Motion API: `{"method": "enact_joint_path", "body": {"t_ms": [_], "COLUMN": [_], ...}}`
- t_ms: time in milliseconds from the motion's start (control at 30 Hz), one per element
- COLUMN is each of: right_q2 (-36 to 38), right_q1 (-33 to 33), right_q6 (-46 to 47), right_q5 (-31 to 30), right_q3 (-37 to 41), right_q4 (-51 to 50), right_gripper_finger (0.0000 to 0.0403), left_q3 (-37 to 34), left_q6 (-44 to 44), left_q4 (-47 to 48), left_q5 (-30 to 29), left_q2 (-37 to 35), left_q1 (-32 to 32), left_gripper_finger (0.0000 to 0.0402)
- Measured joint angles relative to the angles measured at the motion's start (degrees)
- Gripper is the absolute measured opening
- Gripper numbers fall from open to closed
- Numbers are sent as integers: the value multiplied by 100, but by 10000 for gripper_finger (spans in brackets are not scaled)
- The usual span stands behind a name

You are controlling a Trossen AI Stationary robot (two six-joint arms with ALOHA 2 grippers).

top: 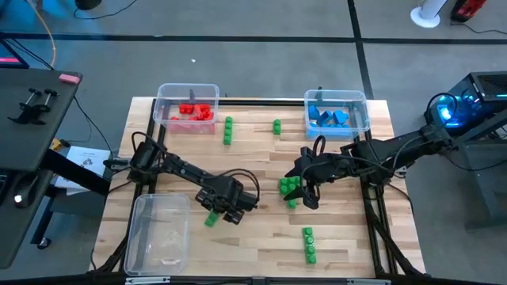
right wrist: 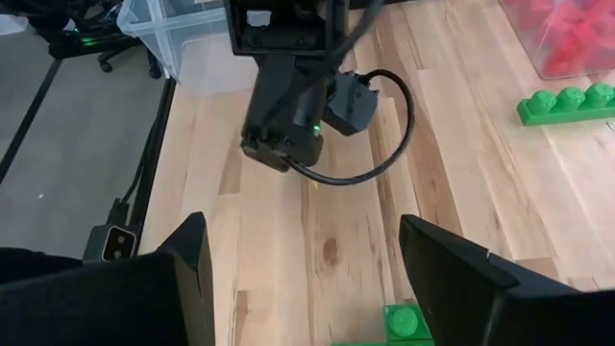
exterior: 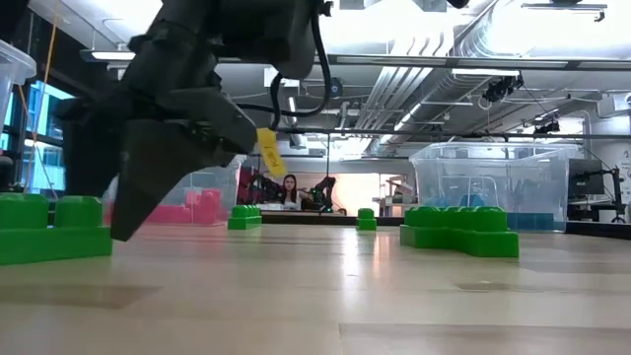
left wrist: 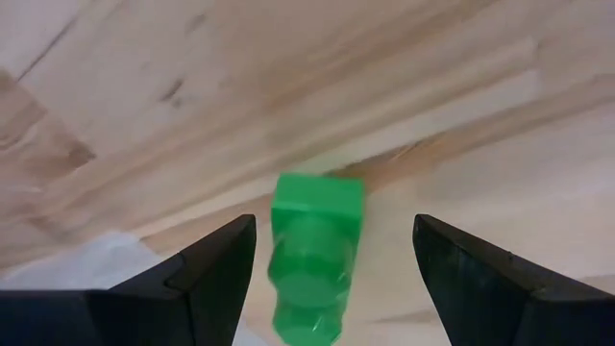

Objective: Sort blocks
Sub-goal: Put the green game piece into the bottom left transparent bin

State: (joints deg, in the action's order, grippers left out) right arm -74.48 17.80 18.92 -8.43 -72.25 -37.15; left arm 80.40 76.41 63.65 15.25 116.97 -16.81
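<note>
My left gripper (top: 220,210) (left wrist: 333,226) is open low over the table's near middle. Its fingers stand on either side of a green block (left wrist: 312,252) (top: 211,219) that lies on the wood, without touching it. The low view shows this gripper (exterior: 168,158) large, beside that block (exterior: 54,229). My right gripper (top: 306,192) (right wrist: 303,226) is open high above the table; a green block shows between the fingers. More green blocks (top: 228,131) (top: 277,127) (top: 309,244) lie about. Red blocks (top: 194,111) and blue blocks (top: 329,117) sit in bins.
A clear bin with red blocks (top: 166,96) and one with blue blocks (top: 360,101) stand at the far edge. An empty clear bin (top: 158,233) stands at the near left corner, close to my left arm. A green cluster (exterior: 458,232) lies on the near right.
</note>
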Motion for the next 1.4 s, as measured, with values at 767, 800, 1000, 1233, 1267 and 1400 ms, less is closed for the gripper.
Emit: {"method": "enact_joint_path", "body": {"t_ms": [767, 800, 1000, 1233, 1267, 1400], "right_q2": [0, 0, 26, 496, 594, 956], "right_q1": [0, 0, -2, -153, -208, -439], "right_q6": [-197, -206, -353, -762, -849, -1203], "right_q5": [0, 0, -23, -656, -777, -1154], "right_q3": [0, 0, 0, 3, 3, 0], "right_q4": [7, 7, 241, 1531, 1785, 2666], "right_gripper_finger": [215, 215, 215, 215, 215, 215], "left_q3": [-380, -339, 155, 521, 522, 520], "left_q6": [-503, -558, -1181, -2686, -2974, -4150], "left_q4": [-731, -809, -888, -1022, -1146, -1919], "left_q5": [12, -11, -1029, -2963, -3173, -3257], "left_q2": [-54, -57, -433, -1174, -1246, -1376], "left_q1": [-201, -192, 99, 968, 1180, 2118], "left_gripper_finger": [86, 85, 85, 85, 85, 85]}}
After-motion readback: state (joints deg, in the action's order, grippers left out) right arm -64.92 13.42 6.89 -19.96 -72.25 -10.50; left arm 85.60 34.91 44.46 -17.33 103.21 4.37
